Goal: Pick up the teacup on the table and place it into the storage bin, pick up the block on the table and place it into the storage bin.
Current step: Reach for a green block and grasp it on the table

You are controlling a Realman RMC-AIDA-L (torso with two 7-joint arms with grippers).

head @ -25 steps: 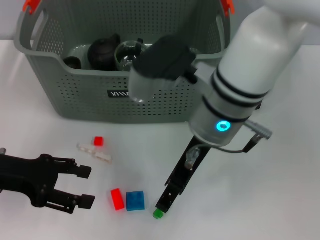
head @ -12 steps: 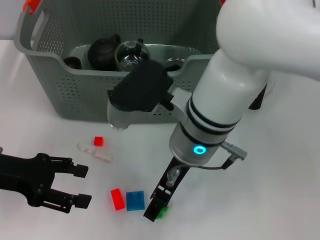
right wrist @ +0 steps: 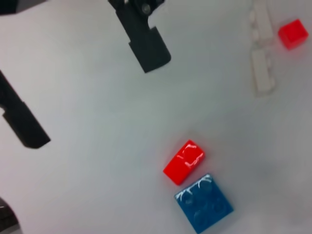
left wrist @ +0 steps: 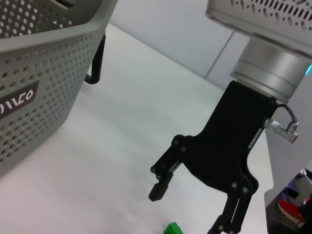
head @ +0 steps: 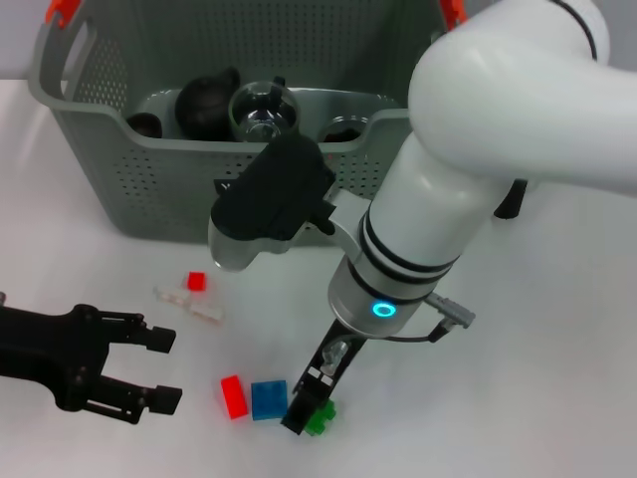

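Observation:
The storage bin [head: 129,189] stands at the back, also showing in the left wrist view [left wrist: 39,73]. It holds a dark teapot [head: 205,104], a glass vessel [head: 261,113] and a small dark teacup [head: 344,128]. Blocks lie on the table in front: green [head: 321,418], blue [head: 268,399], red [head: 233,395] and a small red one [head: 196,282]. My right gripper [head: 307,410] is down at the green block [left wrist: 171,228]. In the left wrist view it [left wrist: 187,214] stands open with a finger [left wrist: 157,191] beside that block. My left gripper [head: 162,370] rests open at the front left.
Clear plastic pieces [head: 189,304] lie beside the small red block. The right wrist view shows the red block [right wrist: 184,161], the blue block [right wrist: 204,204], the clear pieces [right wrist: 261,63] and the left gripper's fingers [right wrist: 146,44]. The white right arm [head: 448,199] covers part of the bin's front.
My right arm has swung left and down, bringing its gripper from over the green block to just left of it. The left arm and the other blocks have stayed put.

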